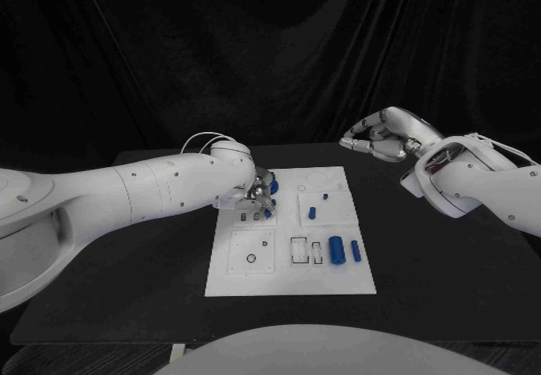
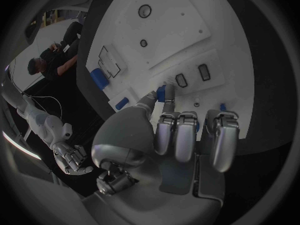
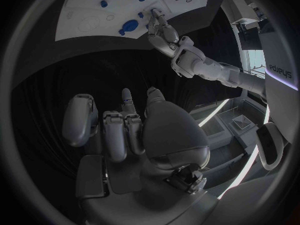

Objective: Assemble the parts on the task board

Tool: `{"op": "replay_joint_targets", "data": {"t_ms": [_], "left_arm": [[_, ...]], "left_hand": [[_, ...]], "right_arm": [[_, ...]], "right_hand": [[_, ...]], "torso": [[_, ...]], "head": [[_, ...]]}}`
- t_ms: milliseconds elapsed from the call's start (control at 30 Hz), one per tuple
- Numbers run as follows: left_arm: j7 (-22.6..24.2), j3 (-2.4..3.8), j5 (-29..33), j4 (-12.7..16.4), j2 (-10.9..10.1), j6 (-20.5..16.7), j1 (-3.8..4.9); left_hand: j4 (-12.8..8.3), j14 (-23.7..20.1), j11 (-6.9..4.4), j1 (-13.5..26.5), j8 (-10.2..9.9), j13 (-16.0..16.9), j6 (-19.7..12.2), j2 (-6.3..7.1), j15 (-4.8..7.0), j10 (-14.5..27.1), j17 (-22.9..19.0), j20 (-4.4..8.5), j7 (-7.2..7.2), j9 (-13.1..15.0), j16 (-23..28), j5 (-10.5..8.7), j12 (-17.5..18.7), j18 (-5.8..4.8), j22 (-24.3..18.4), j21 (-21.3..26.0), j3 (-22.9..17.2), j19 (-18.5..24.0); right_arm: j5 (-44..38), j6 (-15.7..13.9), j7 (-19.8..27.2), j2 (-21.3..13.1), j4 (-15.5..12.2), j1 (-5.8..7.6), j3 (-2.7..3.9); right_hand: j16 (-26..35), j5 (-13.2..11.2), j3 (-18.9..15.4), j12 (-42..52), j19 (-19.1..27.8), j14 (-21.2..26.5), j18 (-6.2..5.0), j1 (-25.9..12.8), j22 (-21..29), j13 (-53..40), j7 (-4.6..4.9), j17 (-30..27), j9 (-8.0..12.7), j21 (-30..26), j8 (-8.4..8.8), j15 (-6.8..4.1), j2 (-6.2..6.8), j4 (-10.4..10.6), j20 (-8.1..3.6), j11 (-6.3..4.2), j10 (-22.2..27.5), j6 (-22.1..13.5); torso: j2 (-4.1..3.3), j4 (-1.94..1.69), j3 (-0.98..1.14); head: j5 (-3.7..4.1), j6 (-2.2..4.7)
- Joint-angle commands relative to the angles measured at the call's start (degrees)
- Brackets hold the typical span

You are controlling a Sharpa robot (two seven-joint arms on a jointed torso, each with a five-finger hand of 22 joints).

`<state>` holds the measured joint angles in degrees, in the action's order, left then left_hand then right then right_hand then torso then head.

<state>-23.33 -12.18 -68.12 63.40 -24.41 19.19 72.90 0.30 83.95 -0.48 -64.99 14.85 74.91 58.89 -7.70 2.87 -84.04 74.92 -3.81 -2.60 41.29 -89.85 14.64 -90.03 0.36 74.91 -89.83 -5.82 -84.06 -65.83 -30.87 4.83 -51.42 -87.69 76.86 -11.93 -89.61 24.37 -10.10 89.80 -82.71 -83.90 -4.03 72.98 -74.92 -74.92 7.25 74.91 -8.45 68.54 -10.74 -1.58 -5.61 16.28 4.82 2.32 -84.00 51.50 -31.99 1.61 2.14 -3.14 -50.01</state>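
Over the task board point(image 1: 288, 283), near its far left corner, your left hand point(image 1: 258, 195) pinches a small blue part point(image 2: 162, 93) between thumb and fingers point(image 2: 177, 135); insertion appears in hand. Next, you would align the part with a rectangular slot point(image 2: 182, 80) and press down. Your right hand point(image 1: 377, 135) hovers off the board near the worktop's point(image 1: 451, 273) far edge, fingers curled, holding nothing.

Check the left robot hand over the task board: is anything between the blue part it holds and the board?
Nothing visible. The left robot hand pinches a blue part just above the task board, with bare white plate beneath. The right robot hand is well clear.
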Motion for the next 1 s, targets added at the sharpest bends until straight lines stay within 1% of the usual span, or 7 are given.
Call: {"op": "replay_joint_targets", "data": {"t_ms": [33, 167, 333, 467, 833, 900, 1000], "left_arm": [[1.0, 0.05, 0.0, 0.2, -0.1, 0.3, -0.13], [0.9, 0.05, 0.0, 0.3, -0.2, 0.1, -0.13], [0.8, 0.05, 0.0, 0.6, -0.5, -0.8, -0.14], [0.7, 0.06, 0.0, 1.1, -1.0, -2.0, -0.13], [-0.4, 0.06, 0.0, 4.9, -4.9, -6.5, 0.15], [-1.0, 0.06, 0.0, 5.6, -5.8, -7.4, 0.20], [-2.4, 0.06, 0.0, 6.6, -7.2, -8.9, 0.24]], "left_hand": [[-1.3, 6.1, -0.47, -0.7, -0.4, 15.1, 0.5, 0.60, 0.38, -6.0, 15.1, 0.53, 0.06, 0.4, -0.2, 0.25, 0.0, -0.22, 14.8, 0.2, -2.0, -5.5], [-3.4, 6.1, -0.53, -0.5, -0.7, 15.1, 1.0, 1.58, 0.43, -6.0, 15.1, 0.60, 0.14, 1.2, -0.2, 1.15, 0.0, -0.25, 14.9, 0.1, -5.3, -5.6], [-4.5, 6.1, -0.64, 0.7, -0.6, 15.1, 1.4, 2.46, 0.55, -6.0, 15.1, 0.67, 0.22, 2.1, -0.2, 2.50, 0.0, -0.28, 14.9, 0.1, -7.9, -5.7], [-4.7, 6.1, -0.70, 1.5, -0.6, 15.1, 1.5, 2.89, 0.60, -6.0, 15.1, 0.71, 0.21, 2.5, -0.2, 2.81, 0.0, -0.28, 14.9, 0.0, -8.8, -5.7], [-5.3, 6.1, -0.92, 4.7, -0.5, 15.1, 2.2, 4.50, 0.84, -6.0, 15.1, 0.94, 0.52, 4.1, -0.2, 4.69, 0.0, -0.35, 15.1, -0.1, -12.9, -5.9], [-5.3, 6.1, -1.06, 5.6, -0.3, 15.1, 2.5, 5.02, 0.96, -6.0, 15.1, 1.03, 0.65, 4.6, -0.2, 5.29, 0.0, -0.36, 15.1, -0.2, -13.9, -5.9], [-5.3, 6.1, -1.33, 6.9, 0.0, 15.1, 3.0, 5.86, 1.19, -6.0, 15.1, 1.23, 0.88, 5.2, -0.2, 5.89, 0.0, -0.36, 15.1, -0.2, -15.4, -5.9]], "right_arm": [[-0.3, 0.7, -1.4, 0.0, 0.1, -0.16, 0.04], [-0.3, 0.9, -1.6, 0.0, 0.1, -0.18, 0.04], [-0.3, 1.1, -1.8, -0.1, 0.2, -0.21, 0.04], [-0.3, 1.3, -1.9, -0.1, 0.2, -0.25, 0.04], [-0.3, 2.1, -2.5, -0.1, 0.3, -0.49, 0.04], [-0.3, 2.4, -2.4, -0.1, 0.4, -0.58, 0.04], [-0.3, 2.8, -2.5, -0.1, 0.7, -0.75, 0.04]], "right_hand": [[0.3, 0.2, -0.1, 0.2, 0.5, -5.9, -0.60, -0.1, -8.9, -15.1, 0.23, 14.3, 0.1, -0.2, 0.39, 0.37, -0.55, 0.3, 0.02, 0.56, -6.0, 0.0], [0.3, 0.2, -0.1, 0.2, 0.6, -5.9, -0.63, -0.1, -8.9, -15.1, 0.24, 14.3, 0.1, -0.4, 0.41, 0.37, -0.60, 0.3, 0.03, 0.57, -6.0, 0.0], [0.5, 0.2, -0.1, 0.2, 0.7, -5.8, -0.68, -0.2, -8.8, -15.1, 0.26, 14.1, 0.1, -0.7, 0.46, 0.38, -0.75, 0.3, 0.03, 0.58, -6.0, -0.1], [0.6, 0.2, -0.1, 0.2, 0.7, -5.8, -0.70, -0.2, -8.8, -15.1, 0.26, 14.0, 0.1, -0.8, 0.47, 0.38, -0.78, 0.3, 0.03, 0.58, -6.0, -0.1], [0.9, 0.3, -0.1, 0.2, 1.0, -5.7, -0.82, -0.1, -8.6, -15.1, 0.27, 13.7, 0.2, -1.4, 0.54, 0.40, -0.94, 0.2, 0.05, 0.60, -6.0, -0.1], [1.0, 0.9, -0.2, 0.2, 1.0, -5.7, -0.83, 0.3, -8.6, -15.1, 0.26, 13.6, 0.2, -1.5, 0.59, 0.39, -0.74, 0.1, 0.05, 0.59, -6.0, -0.1], [1.0, 3.4, -0.4, 0.2, 1.1, -5.7, -0.85, 1.1, -8.5, -15.1, 0.14, 13.5, 0.3, -1.8, 0.74, 0.28, -0.20, 0.0, -0.01, 0.45, -6.0, -0.1]], "torso": [[0.02, -0.02, -0.01], [0.03, -0.02, 0.01], [0.04, -0.06, 0.01], [0.04, -0.05, 0.01], [0.08, -0.04, 0.02], [0.13, -0.02, 0.04], [0.19, 0.04, 0.05]], "head": [[-0.01, 0.01], [-0.05, 0.01], [-0.03, 0.01], [0.05, 0.01], [0.00, 0.01], [-0.03, 0.01], [-0.15, 0.01]]}}
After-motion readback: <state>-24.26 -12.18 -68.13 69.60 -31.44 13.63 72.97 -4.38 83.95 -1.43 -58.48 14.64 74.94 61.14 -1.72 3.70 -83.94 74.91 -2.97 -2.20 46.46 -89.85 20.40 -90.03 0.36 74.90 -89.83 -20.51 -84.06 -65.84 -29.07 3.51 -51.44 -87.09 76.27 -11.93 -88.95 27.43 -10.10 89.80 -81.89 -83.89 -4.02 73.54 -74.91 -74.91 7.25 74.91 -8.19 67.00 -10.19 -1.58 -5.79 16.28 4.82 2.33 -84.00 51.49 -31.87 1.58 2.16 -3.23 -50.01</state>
